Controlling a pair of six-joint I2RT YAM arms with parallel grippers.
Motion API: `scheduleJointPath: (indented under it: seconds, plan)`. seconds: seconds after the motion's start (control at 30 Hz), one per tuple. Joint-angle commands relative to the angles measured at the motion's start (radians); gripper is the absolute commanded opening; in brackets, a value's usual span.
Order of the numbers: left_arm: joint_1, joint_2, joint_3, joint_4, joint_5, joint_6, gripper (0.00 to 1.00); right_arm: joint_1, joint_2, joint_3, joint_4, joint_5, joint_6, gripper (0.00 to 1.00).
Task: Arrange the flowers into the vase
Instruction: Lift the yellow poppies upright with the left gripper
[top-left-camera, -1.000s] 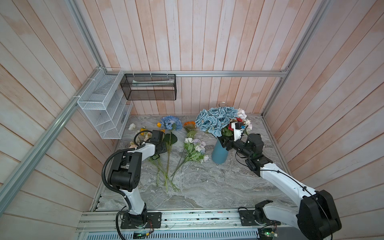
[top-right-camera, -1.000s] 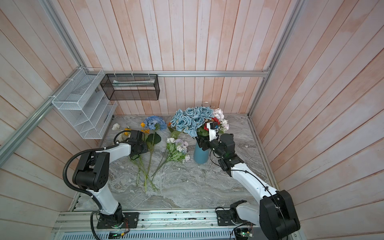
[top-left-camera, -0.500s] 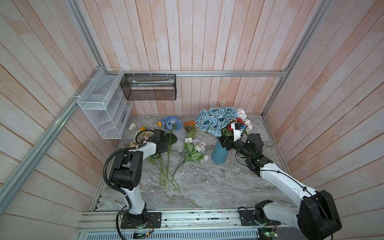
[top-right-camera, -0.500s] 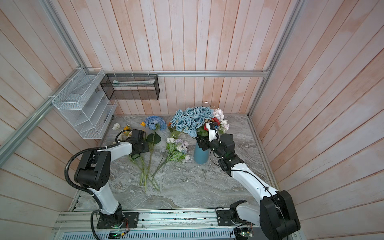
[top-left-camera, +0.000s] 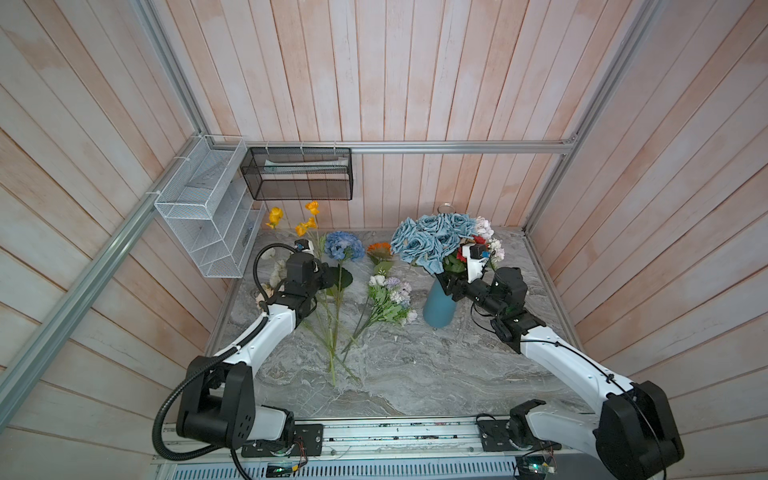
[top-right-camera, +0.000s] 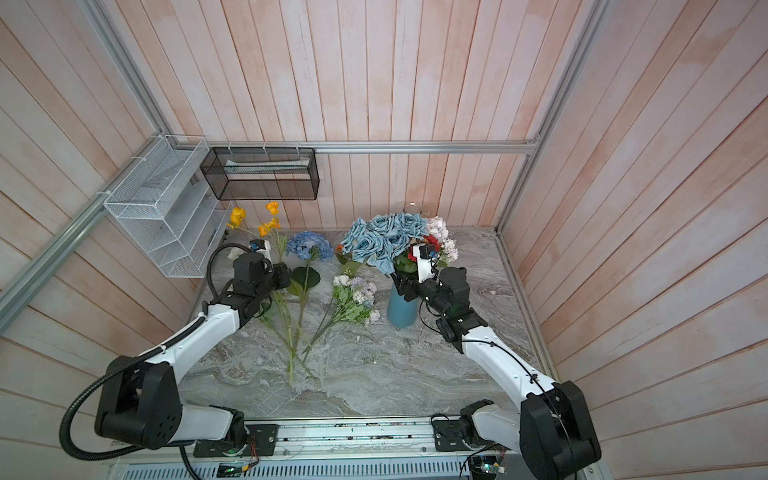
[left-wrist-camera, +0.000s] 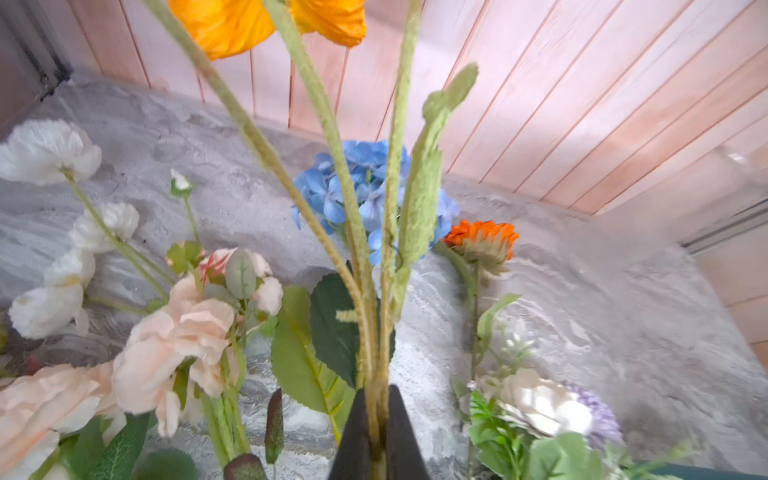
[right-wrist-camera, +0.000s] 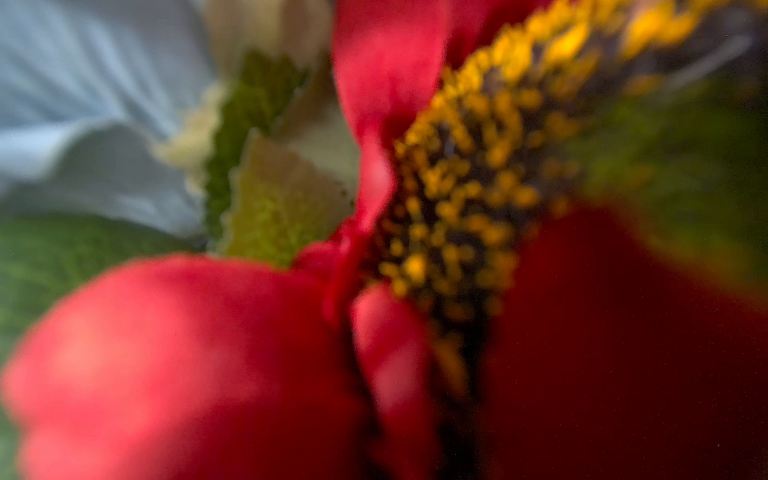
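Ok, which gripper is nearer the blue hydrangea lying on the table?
Left. The left gripper, shut on the yellow sprig, sits close beside the blue hydrangea stem; the right gripper is across the table at the vase neck.

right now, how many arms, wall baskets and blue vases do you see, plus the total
arms: 2
wall baskets: 2
blue vase: 1
total: 5
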Motion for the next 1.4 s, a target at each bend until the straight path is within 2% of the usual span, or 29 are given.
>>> scheduleJointPath:
  seconds: [0.0,0.3,0.53,0.77,0.93,1.1,1.37]
  plan:
    - [-0.005,-0.063,-0.078,0.224,0.065,-0.018,0.00,0.008,-0.016,0.031,-0.016,0.016,-0.014,0.58]
    - [-0.035,-0.210,-0.177,0.455,0.156,0.021,0.00,0.009,-0.023,0.043,-0.013,0.019,0.018,0.58]
    - [-0.109,-0.325,-0.252,0.586,0.142,0.140,0.00,0.010,-0.023,0.064,-0.038,0.020,0.035,0.64]
    - [-0.148,-0.387,-0.310,0.699,0.145,0.176,0.00,0.009,-0.036,0.064,-0.062,0.035,0.048,0.66]
    - [-0.168,-0.360,-0.351,0.794,0.122,0.226,0.00,0.009,-0.044,0.075,-0.067,0.049,0.046,0.66]
    - [-0.168,-0.273,-0.340,0.811,0.189,0.146,0.00,0.009,-0.040,0.081,-0.071,0.046,0.048,0.66]
    - [-0.186,-0.248,-0.324,0.827,0.160,0.124,0.00,0.009,-0.048,0.084,-0.079,0.053,0.043,0.66]
